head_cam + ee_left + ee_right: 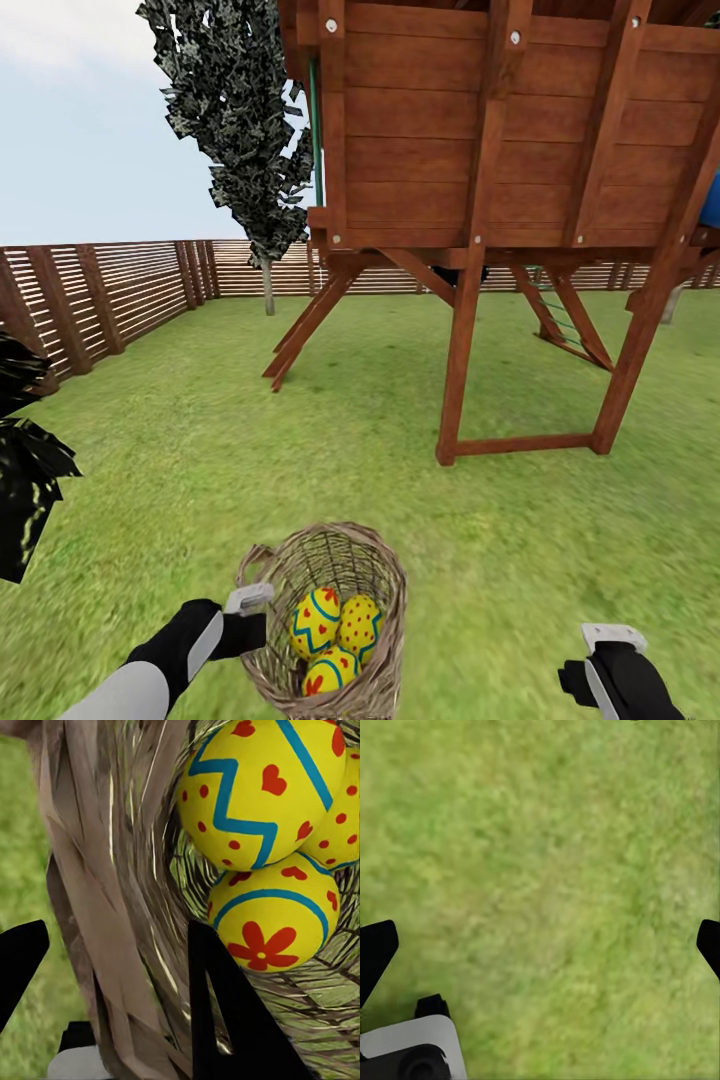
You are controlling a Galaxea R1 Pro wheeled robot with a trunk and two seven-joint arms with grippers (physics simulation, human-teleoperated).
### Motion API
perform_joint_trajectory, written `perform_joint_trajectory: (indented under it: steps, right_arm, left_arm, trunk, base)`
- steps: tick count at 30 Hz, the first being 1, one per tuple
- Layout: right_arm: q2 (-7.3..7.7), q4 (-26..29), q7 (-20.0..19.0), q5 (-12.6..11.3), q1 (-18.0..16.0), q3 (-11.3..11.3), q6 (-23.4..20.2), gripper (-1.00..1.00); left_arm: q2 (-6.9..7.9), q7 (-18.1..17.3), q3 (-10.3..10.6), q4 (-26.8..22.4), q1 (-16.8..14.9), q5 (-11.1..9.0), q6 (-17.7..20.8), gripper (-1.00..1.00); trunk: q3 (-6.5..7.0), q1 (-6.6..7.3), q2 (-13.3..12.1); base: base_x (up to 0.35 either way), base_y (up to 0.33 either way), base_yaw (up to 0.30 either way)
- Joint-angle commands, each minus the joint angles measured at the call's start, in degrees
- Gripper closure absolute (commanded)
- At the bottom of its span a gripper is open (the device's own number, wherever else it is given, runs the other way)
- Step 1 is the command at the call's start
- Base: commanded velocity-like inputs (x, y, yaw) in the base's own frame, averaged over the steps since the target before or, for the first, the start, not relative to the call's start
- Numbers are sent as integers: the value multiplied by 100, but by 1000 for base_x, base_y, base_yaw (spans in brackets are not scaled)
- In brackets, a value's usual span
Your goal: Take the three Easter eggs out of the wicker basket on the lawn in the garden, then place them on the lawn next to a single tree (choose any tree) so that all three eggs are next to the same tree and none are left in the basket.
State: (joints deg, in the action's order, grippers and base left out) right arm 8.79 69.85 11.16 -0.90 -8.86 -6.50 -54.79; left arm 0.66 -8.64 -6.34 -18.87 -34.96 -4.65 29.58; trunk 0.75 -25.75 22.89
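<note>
My worry is tipping the wicker basket [330, 620]: my left gripper [262, 622] straddles its rim [112, 907], one finger outside, one inside, so lifting there could drag the whole basket over and spill the Easter eggs [335, 630] onto the lawn [200, 450], far from the tree [245, 130] by the fence [100, 290]. That gripper is closed partway on the wicker wall, holding the basket by its rim; all three eggs sit in the basket. My right gripper [540, 945] hangs released, jaws wide, over bare grass
</note>
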Motion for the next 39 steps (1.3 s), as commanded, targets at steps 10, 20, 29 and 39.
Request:
perform_joint_trajectory:
  steps: [10, 20, 29, 39]
  right_arm:
    - [8, -143, 7, -33, -2, -7, 181, -100]
    - [43, -92, 9, -89, -2, -42, 190, -100]
    - [70, 88, 9, -79, -2, -52, 143, -100]
    - [69, 74, 18, -86, -2, -60, 144, -100]
  left_arm:
    - [26, -15, -69, -166, -2, -399, 47, 100]
    - [21, -1, -69, -167, -2, -397, 48, 100]
    - [13, -6, -179, -169, -2, -473, 48, 100]
    - [27, 6, -181, -173, -2, -458, 48, 100]
  trunk:
    - [-2, -4, 4]
    - [-2, -4, 4]
    - [-18, -4, 4]
    - [-18, -4, 4]
  base:
    - [313, 0, 82]
    - [330, 0, 174]
    - [324, 142, 24]
    - [325, 44, 173]
